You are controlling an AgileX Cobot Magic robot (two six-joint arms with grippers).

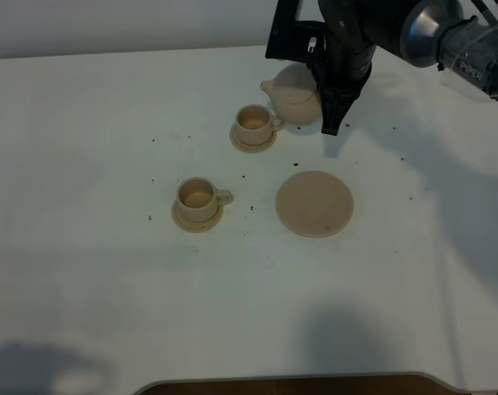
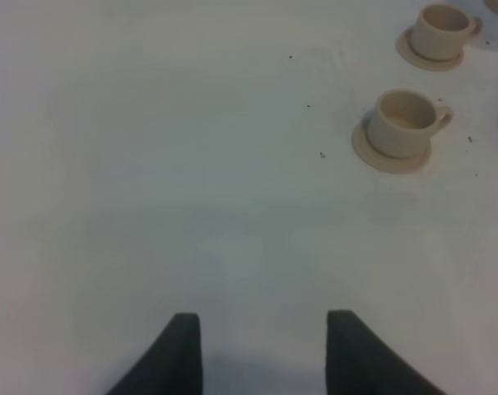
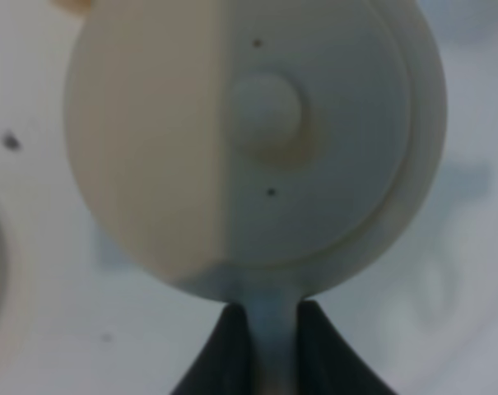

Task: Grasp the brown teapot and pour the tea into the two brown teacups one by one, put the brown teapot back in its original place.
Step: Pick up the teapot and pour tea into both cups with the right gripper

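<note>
The brown teapot (image 1: 294, 95) hangs at the back of the white table, its spout pointing left, just right of and behind the far teacup (image 1: 253, 125). My right gripper (image 1: 331, 117) is shut on its ring handle. In the right wrist view the lid and knob of the teapot (image 3: 265, 111) fill the picture, with the handle pinched in the right gripper (image 3: 273, 346). The near teacup (image 1: 197, 200) stands on its saucer further forward and left. The original place, a wide flat saucer (image 1: 314, 203), lies bare. My left gripper (image 2: 265, 354) is open over bare table, with both teacups (image 2: 405, 123) (image 2: 439, 31) ahead of it.
Small dark specks (image 1: 250, 175) are scattered on the white table (image 1: 84, 271) around the cups. The table's front edge (image 1: 298, 380) runs along the bottom of the exterior view. The right arm (image 1: 446, 37) reaches in from the upper right.
</note>
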